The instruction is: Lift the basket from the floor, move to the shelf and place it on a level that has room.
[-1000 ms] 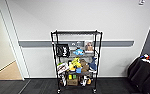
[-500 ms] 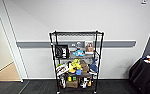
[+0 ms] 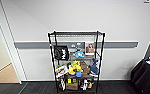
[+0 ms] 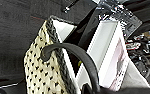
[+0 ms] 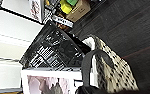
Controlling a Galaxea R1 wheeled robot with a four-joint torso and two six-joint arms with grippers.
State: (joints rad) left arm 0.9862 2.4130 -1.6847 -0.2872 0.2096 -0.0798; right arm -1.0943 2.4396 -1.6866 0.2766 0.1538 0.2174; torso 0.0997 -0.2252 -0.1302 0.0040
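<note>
At each of my wrists a dark loop handle (image 4: 73, 53) of the basket (image 4: 41, 72) arches up close, 1 per end, so I judge the basket hangs between my arms, clear of the floor (image 5: 138, 27). Whether either hand is clenched on its loop, I cannot tell. The shelf (image 3: 76, 61) stands straight ahead; its top level (image 3: 76, 33) looks bare.

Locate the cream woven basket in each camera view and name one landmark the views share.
Head view: the basket is not in it.
Left wrist view: the basket fills the lower middle, its dark loop handle arching across.
Right wrist view: the basket sits lower right.
Shared landmark: the dark carpet floor.
</note>
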